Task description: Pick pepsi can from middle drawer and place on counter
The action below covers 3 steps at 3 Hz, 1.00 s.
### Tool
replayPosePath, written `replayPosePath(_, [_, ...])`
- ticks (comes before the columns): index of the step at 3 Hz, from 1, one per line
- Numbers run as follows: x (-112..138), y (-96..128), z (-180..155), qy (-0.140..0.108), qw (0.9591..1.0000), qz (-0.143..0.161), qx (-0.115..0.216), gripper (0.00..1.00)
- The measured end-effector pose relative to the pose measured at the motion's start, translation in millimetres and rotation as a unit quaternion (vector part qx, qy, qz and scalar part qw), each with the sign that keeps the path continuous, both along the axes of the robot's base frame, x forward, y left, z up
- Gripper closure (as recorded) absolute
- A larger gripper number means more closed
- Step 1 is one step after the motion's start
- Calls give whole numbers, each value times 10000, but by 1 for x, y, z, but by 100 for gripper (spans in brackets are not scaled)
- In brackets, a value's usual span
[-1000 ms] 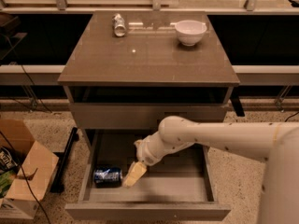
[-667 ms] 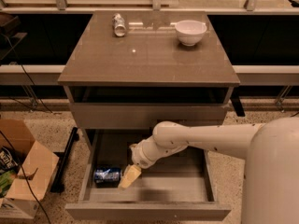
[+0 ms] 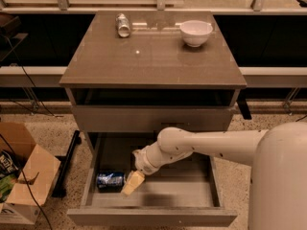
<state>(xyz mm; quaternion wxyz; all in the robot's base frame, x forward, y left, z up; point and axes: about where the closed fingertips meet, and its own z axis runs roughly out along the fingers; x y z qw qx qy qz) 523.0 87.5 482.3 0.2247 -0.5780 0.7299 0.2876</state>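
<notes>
The gripper (image 3: 133, 183) has crept left across the drawer (image 3: 192, 190) and now sits just beside the pepsi can (image 3: 110, 180), which lies unmoved on its side by the left wall. The gripper stands fully open. The grasp looks imminent.

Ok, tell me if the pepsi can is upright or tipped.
Tipped: the pepsi can lies on its side on the drawer floor, near the left wall, with the gripper right beside it.

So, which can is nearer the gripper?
The blue pepsi can in the open drawer, beside the gripper; the silvery can lies up on the counter.
</notes>
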Motion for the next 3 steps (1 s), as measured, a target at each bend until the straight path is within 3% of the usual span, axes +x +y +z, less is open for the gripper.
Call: replayPosePath(3, [24,68,-70,44,9962,-248,834,0])
